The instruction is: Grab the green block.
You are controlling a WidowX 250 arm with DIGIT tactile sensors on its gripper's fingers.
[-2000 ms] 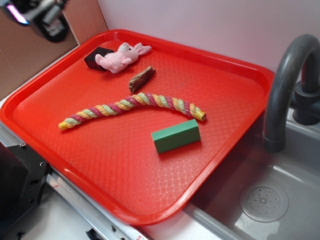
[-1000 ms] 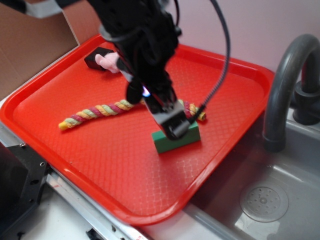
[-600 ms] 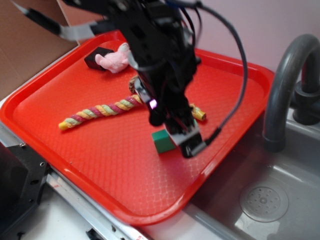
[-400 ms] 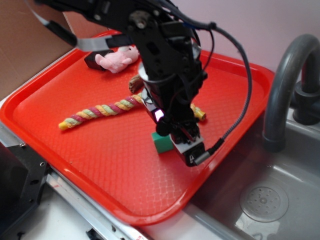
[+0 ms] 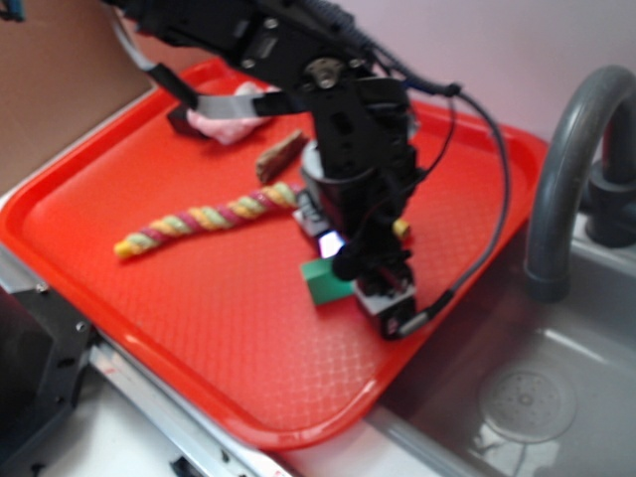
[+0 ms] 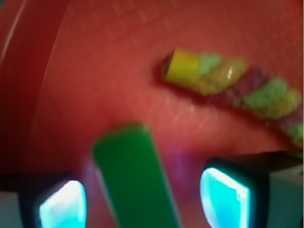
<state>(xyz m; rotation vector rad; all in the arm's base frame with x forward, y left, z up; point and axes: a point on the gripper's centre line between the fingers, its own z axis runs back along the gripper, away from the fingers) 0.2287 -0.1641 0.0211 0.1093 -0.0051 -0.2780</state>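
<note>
We see a pale, plain wall point(image 5: 517, 50) behind the scene and a brown cardboard panel point(image 5: 60, 89) standing at the back left. To the right lies a grey sink point(image 5: 556, 397) with a round drain point(image 5: 527, 402) and a curved dark grey faucet point(image 5: 561, 169). The light is soft and even.

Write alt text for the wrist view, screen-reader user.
Blurred close-up: the green block lies between the open gripper's two glowing cyan fingertips, closer to the left one, on the red tray. The yellow-tipped end of a braided rope toy lies beyond it, upper right.
</note>
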